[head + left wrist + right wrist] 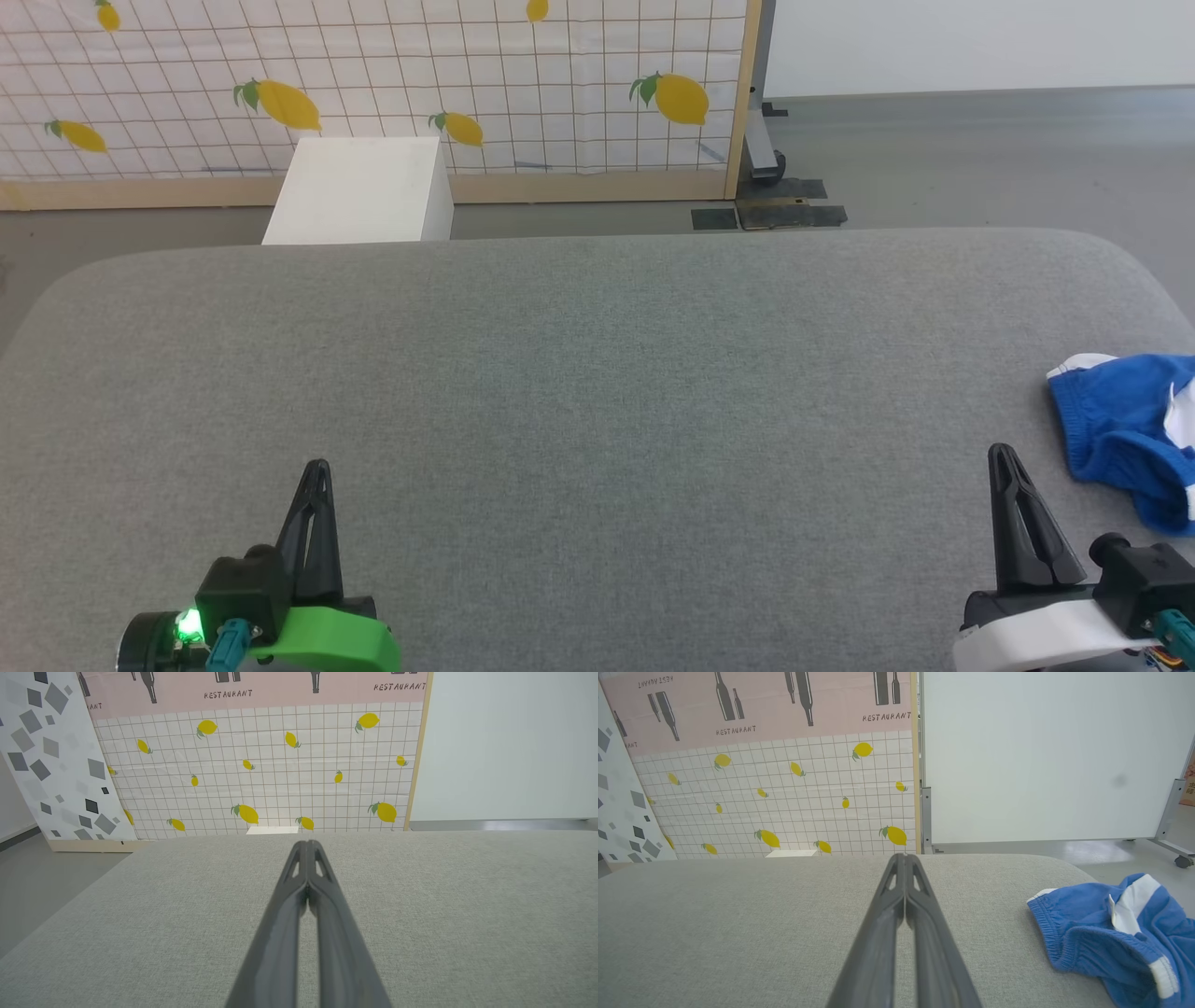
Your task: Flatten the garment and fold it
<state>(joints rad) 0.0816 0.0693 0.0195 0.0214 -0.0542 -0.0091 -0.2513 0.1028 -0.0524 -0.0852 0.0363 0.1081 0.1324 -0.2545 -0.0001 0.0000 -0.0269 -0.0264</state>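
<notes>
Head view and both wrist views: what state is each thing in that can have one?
garment, crumpled in a heap at the right end of the grey upholstered surface, not flattened, untouched.
left gripper, shut, holding nothing.
right gripper, shut, holding nothing, beside the garment but apart from it.
green light on the left wrist, lit.
</notes>
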